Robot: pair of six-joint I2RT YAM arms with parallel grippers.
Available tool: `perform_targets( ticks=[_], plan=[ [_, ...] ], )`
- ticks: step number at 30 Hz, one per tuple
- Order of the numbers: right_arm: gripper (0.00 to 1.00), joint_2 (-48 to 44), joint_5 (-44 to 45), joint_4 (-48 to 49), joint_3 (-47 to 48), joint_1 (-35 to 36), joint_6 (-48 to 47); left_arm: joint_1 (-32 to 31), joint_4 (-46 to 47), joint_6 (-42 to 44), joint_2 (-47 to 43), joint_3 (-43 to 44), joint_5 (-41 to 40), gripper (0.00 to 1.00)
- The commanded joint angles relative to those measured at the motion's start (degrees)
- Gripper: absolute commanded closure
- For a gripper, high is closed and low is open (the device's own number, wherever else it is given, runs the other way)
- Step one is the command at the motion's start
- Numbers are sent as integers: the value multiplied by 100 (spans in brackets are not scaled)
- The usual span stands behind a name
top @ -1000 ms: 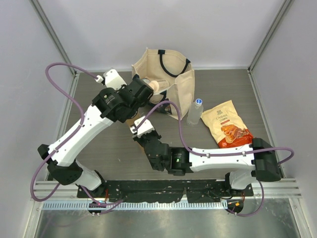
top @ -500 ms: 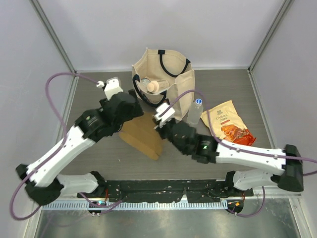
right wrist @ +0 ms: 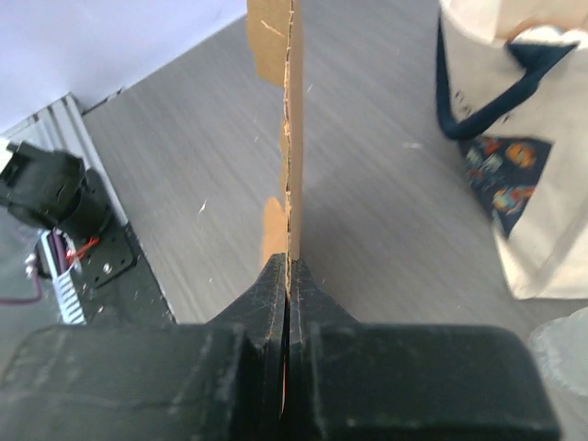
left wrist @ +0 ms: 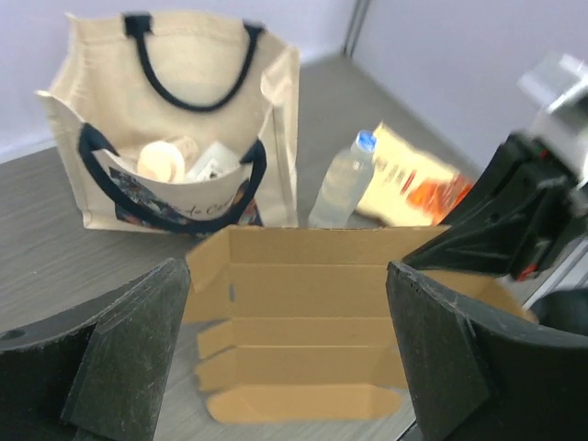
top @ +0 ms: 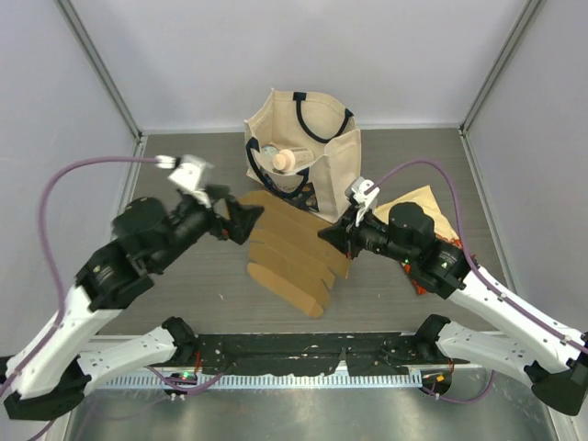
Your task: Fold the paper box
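Note:
The paper box [top: 289, 253] is a flat brown cardboard blank with notched flaps, held up in the air over the middle of the table. My right gripper [top: 337, 237] is shut on its right edge. In the right wrist view the cardboard [right wrist: 288, 138] runs edge-on out of the pinched gripper [right wrist: 289, 276]. My left gripper [top: 246, 220] stands open at the blank's left end, not touching it. In the left wrist view the blank [left wrist: 312, 322] lies beyond and between the spread fingers [left wrist: 129, 349] of that gripper [left wrist: 294, 367].
A cream tote bag [top: 308, 147] with dark handles and items inside stands just behind the blank. A water bottle [left wrist: 342, 188] and an orange-and-cream snack pouch [top: 418, 207] sit to the right, behind my right arm. Frame posts and walls enclose the table.
My left gripper opened, let go of the blank and moved up. My right gripper shut on the blank's right edge and swung right. The blank is now held up in the air, spread out.

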Motion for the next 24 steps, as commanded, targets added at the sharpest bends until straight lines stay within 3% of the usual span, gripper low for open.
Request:
perform_targets(
  ticks=[1,8,13,17,24],
  plan=[
    [99,-194,-884,-54,-216,-128,268,4,15,1176,756,-121,683,10],
    [99,-651,-1298,-150,-286,-242,251,135,235,1503,493,-586,832,19],
    [99,-827,-1299,-168,-304,-260,198,320,42,1696,256,-710,1166,21],
    [99,-976,-1351,-80,-365,-260,198,452,50,1713,185,-806,1325,34],
    [99,-1117,-1369,122,-427,-269,250,505,94,1608,378,-780,1368,33]
  ],
)
